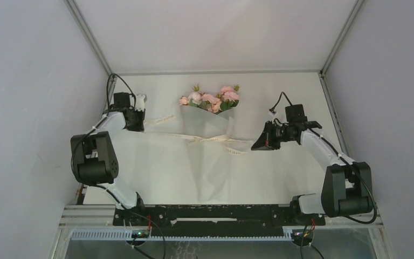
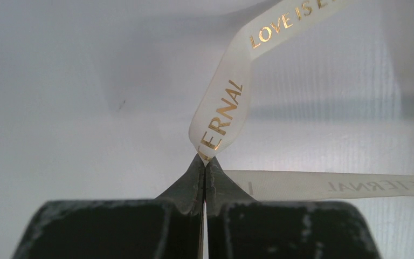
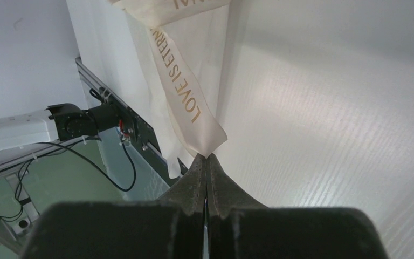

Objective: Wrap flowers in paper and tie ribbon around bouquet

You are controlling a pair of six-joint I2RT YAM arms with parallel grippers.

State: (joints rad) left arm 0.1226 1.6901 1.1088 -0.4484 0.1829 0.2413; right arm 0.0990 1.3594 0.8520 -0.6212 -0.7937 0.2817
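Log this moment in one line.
left pincer: shut on ribbon | right pincer: shut on ribbon | bouquet: paper-wrapped, ribbon lying across it

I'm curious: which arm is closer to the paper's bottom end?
Right. The right end effector is back-right of the paper's bottom end; the left end effector is farther off, back-left.

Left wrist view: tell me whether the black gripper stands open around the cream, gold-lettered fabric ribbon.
No, the left gripper is shut, its tips pinching the cream gold-lettered ribbon where it folds.
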